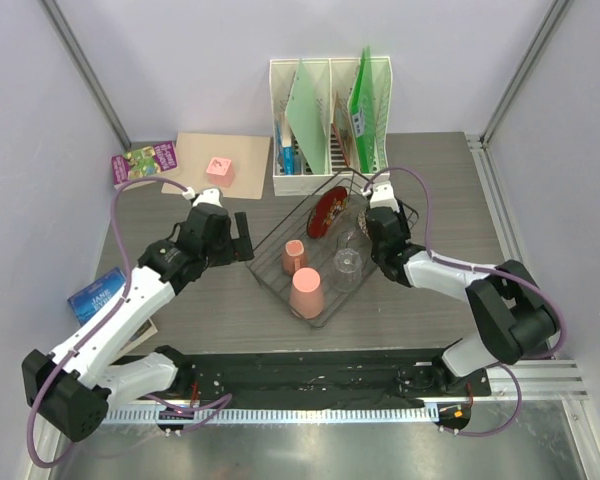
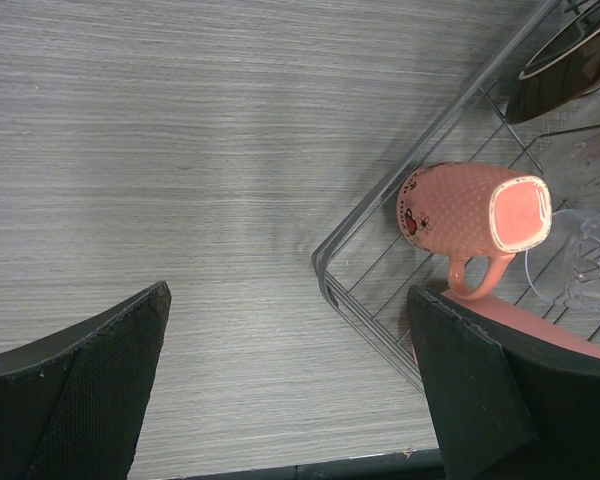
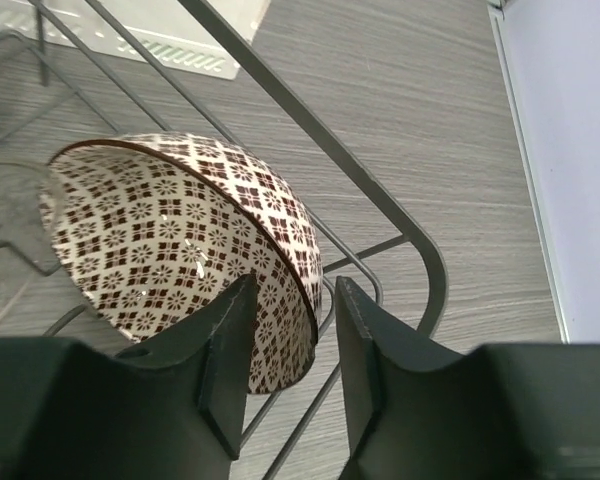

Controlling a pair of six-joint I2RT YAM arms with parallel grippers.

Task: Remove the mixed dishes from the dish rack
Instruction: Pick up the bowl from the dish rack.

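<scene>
The black wire dish rack sits mid-table. In it are a red plate, a small salmon-pink mug, a larger pink cup and a clear glass. My left gripper is open and empty over the table by the rack's left corner; the mug is just beyond it. My right gripper is in the rack's right corner, with its fingers astride the rim of a white bowl with a brown flower pattern. A small gap shows beside the outer finger.
A white file holder stands behind the rack. A pink block lies on a tan board at the back left, beside a purple book. A blue booklet lies at the left. The rack's rim bar curves round my right gripper.
</scene>
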